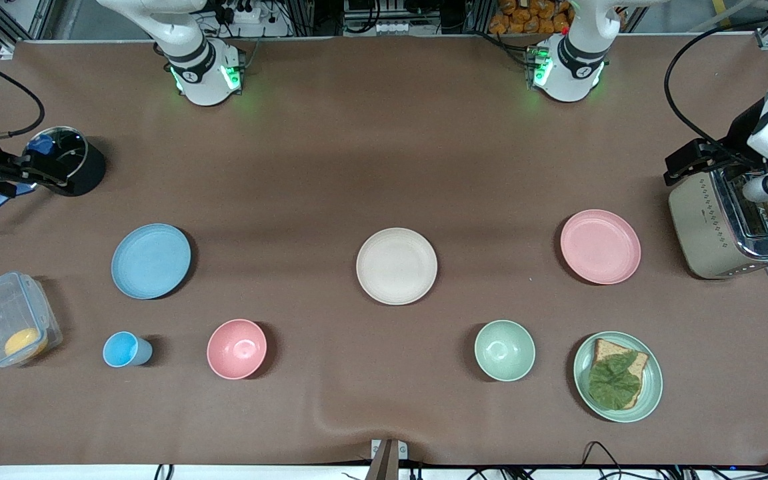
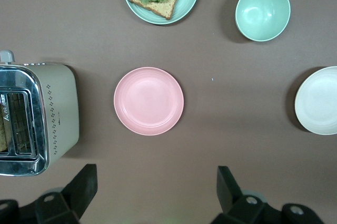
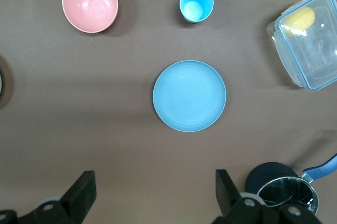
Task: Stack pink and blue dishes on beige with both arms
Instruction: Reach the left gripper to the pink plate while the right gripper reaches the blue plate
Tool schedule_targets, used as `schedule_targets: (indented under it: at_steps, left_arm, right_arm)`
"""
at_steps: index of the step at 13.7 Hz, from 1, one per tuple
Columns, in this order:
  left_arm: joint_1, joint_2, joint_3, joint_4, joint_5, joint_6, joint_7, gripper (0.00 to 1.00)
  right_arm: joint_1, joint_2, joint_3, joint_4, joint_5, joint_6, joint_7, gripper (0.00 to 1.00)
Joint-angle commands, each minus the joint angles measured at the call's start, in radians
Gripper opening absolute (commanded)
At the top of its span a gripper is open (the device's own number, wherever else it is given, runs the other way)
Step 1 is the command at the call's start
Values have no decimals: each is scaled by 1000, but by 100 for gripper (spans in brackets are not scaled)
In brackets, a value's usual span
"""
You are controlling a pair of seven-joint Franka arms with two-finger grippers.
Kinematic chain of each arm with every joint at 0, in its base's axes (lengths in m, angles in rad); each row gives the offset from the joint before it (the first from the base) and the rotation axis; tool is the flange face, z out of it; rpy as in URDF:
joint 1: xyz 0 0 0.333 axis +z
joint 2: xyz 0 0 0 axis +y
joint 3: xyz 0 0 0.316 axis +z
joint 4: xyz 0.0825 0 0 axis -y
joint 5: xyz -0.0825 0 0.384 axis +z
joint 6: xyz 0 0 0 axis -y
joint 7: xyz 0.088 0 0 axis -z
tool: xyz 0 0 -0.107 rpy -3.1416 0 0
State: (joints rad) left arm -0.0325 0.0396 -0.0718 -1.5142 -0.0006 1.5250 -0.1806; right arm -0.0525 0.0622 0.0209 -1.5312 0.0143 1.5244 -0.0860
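With jaws apart, the left gripper (image 2: 152, 192) hangs over the flat pale pink plate (image 2: 149, 100) and the right gripper (image 3: 152, 195) over the flat light blue plate (image 3: 189, 95), each empty-handed and apparently lined up for pickup, flanking the cream-beige plate (image 1: 397, 266) at frame centre.

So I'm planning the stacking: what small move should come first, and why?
Probably lower each open gripper onto its plate's rim. The right gripper hangs over the blue plate, the left gripper likewise over the pink plate. Neither plate is held, and the beige plate lies bare between them.
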Motion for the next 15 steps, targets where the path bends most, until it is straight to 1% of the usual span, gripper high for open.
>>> schedule_targets:
  at_steps: [1, 4, 6, 8, 9, 10, 11, 14, 15]
  left_arm:
    - [-4, 8, -3, 29, 11, -26, -17, 100]
    - [6, 14, -2, 26, 57, -26, -3, 100]
    - [6, 55, 1, 17, 63, -26, 13, 100]
    - [19, 109, 4, -41, 73, -17, 40, 100]
    - [35, 124, 4, -90, 112, 22, 38, 100]
    - [45, 125, 3, -160, 148, 106, 32, 100]
    - [63, 121, 4, -234, 151, 188, 21, 100]
    - [181, 85, -3, -481, 152, 483, 33, 100]
    - [189, 85, -3, -539, 152, 563, 33, 100]
  right_arm:
    - [-12, -28, 10, -26, -5, -1, -9, 100]
    - [-12, -27, 10, -26, -5, -1, -9, 100]
    - [-12, -27, 10, -26, -5, -4, -9, 100]
    - [-13, -27, 10, -26, -4, -6, -9, 100]
    - [-13, -25, 10, -26, -4, -6, -9, 100]
    - [-13, -25, 10, -24, -4, -4, -9, 100]
    - [-9, -18, 10, -15, -5, -6, -9, 100]
    - [-6, -12, 13, -14, -5, -33, -8, 100]
    - [5, -10, 14, -14, -5, -36, -6, 100]
